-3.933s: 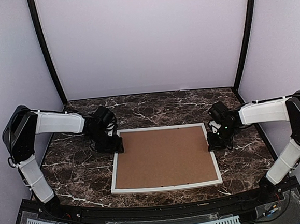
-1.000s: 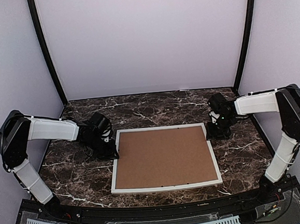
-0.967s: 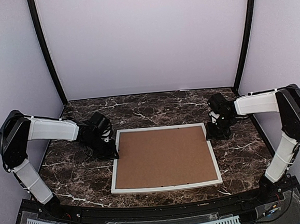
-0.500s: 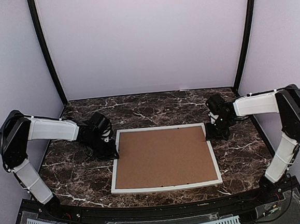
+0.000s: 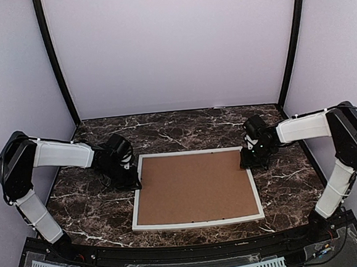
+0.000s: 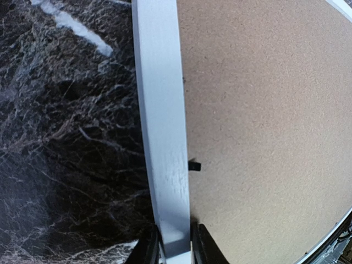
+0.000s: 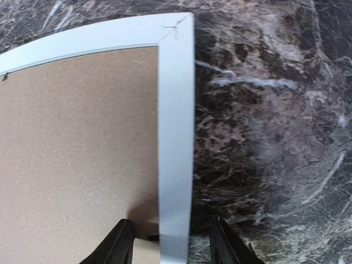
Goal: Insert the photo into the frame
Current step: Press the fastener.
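The frame (image 5: 198, 223) lies back-up on the marble table (image 5: 178, 130), brown backing board (image 5: 195, 188) filling it; no photo visible. The left gripper (image 6: 175, 247) pinches its left rail; the right gripper (image 7: 173, 242) straddles the right rail, jaws apart. Seemingly readying a lift, so the right must close first

Smooth white frame (image 5: 198, 222), matt brown backing board (image 5: 195, 188), glossy marbled counter (image 5: 184, 130).

The frame's rails are finished in smooth white with a soft satin sheen; faint streaks are seen in the coating by the left hand (image 6: 176, 250), and a fine mitre line at the corner near 1 o'clock. The board is seen as matt, speckled and fibrous, like pressed cardboard. The counter is given a polished stone look, dark brown with white veins. The fingers (image 7: 118, 245) of the right hand (image 7: 170, 245) are shown as smooth black plastic, slightly shiny.
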You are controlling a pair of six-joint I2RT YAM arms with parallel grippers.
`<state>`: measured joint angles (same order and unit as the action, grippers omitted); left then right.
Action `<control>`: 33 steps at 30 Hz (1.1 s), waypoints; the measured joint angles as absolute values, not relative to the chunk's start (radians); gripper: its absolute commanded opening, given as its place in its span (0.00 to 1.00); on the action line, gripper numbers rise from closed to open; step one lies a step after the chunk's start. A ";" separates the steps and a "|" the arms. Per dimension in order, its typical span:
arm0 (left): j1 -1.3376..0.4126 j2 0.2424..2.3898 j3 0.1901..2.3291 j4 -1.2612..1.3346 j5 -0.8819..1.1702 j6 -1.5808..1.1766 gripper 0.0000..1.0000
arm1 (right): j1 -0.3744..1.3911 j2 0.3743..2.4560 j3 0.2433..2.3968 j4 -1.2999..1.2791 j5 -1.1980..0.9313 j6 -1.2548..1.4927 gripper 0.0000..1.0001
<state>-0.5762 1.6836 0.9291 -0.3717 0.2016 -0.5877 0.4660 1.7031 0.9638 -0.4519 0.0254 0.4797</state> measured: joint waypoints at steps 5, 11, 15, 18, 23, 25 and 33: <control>-0.577 1.684 0.930 -0.372 0.202 -0.588 0.23 | 0.485 1.712 0.957 -0.408 -0.001 0.484 0.47; -0.577 1.684 0.930 -0.372 0.202 -0.588 0.23 | 0.485 1.712 0.971 -0.425 -0.006 0.482 0.50; -0.577 1.684 0.931 -0.369 0.202 -0.588 0.23 | 0.483 1.711 0.987 -0.469 -0.020 0.475 0.53; -0.579 1.686 0.931 -0.361 0.202 -0.588 0.23 | 0.476 1.692 0.989 -0.508 -0.046 0.471 0.58; -0.581 1.689 0.931 -0.349 0.202 -0.588 0.25 | 0.467 1.605 0.984 -0.545 -0.086 0.472 0.62; -0.582 1.690 0.931 -0.346 0.202 -0.589 0.26 | 0.466 1.569 0.967 -0.543 -0.096 0.476 0.62; -0.584 1.691 0.931 -0.333 0.204 -0.590 0.37 | 0.467 1.469 0.792 -0.524 -0.140 0.526 0.59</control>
